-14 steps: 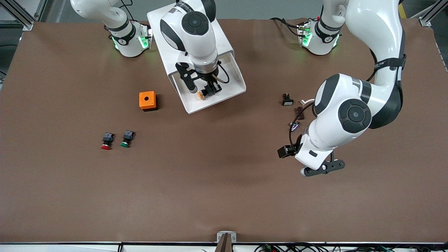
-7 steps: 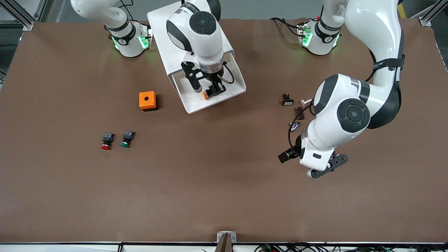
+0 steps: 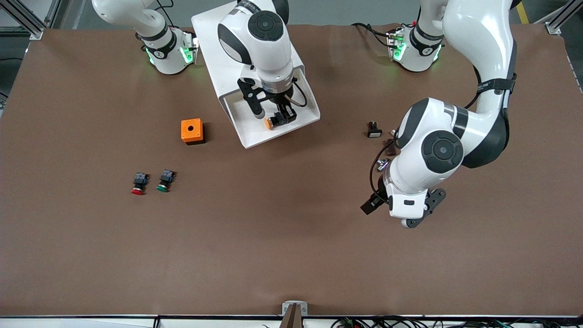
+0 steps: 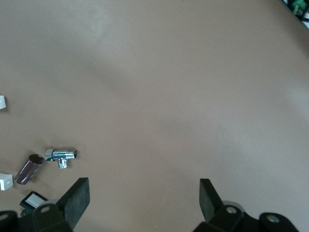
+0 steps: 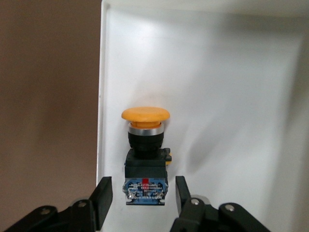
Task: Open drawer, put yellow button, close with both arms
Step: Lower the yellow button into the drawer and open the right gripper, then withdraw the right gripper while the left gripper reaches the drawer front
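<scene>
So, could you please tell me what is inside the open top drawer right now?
The yellow button lies on its side in the drawer, with the right gripper open around its body. The tray floor near the cabinet is covered by the right arm, so I cannot vouch for that part.

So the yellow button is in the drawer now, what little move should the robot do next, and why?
Probably lift the right gripper straight up, out of the drawer. The yellow button lies on the drawer floor and the fingers stand apart from its body, so it looks released. The open left gripper waits over bare table.
</scene>
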`<state>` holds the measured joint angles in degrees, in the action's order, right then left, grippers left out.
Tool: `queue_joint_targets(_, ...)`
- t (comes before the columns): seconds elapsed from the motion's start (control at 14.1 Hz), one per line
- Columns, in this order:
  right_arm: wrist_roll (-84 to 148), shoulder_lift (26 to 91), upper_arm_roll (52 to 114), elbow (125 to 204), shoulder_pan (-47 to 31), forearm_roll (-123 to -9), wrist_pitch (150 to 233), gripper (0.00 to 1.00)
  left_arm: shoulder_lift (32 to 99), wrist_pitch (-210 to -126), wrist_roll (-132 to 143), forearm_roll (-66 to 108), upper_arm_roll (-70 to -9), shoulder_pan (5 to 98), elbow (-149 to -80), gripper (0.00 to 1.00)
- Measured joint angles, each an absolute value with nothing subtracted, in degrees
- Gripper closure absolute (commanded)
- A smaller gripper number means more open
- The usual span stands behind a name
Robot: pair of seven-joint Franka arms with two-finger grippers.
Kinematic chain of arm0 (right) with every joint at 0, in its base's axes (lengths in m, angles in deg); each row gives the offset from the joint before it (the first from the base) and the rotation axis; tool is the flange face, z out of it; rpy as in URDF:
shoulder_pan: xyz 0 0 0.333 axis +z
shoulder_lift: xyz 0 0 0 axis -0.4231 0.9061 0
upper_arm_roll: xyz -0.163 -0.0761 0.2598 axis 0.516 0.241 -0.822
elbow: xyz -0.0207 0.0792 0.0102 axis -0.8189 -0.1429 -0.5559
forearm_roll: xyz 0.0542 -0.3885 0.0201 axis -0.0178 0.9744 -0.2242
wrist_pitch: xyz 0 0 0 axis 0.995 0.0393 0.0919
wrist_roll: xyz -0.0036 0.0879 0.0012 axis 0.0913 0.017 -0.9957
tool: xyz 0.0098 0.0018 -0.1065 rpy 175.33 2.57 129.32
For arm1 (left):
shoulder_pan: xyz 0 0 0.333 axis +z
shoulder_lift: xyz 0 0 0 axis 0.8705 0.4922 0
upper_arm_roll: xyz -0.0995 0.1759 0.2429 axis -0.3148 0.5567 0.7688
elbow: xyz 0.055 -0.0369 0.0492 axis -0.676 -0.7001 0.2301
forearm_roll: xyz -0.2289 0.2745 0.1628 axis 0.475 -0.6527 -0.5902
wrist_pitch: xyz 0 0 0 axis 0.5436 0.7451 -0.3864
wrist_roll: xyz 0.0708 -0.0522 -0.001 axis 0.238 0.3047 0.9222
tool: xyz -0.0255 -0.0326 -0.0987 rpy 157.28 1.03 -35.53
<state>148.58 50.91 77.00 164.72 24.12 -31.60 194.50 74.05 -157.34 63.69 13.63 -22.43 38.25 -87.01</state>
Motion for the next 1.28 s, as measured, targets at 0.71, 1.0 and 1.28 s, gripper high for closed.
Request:
queue_joint_targets(0.71, 108.9, 50.9, 79.0, 154.5, 11.4, -31.3, 178.9, 0.0, 73.3, -150.8, 67.7, 11.1, -22.5, 33.7, -87.7, 0.0)
queue_joint_targets(1.0, 84.7, 50.3, 79.3, 151.9, -0.1, -31.4, 172.7, 0.0, 73.1, -150.6, 67.7, 11.0, -22.8, 29.7, -88.0, 0.0)
queue_joint_targets(1.28, 60.9, 48.5, 79.4, 151.6, -11.5, -31.4, 168.6, 0.0, 73.1, -153.0, 67.7, 11.0, -23.0, 25.0, -88.6, 0.0)
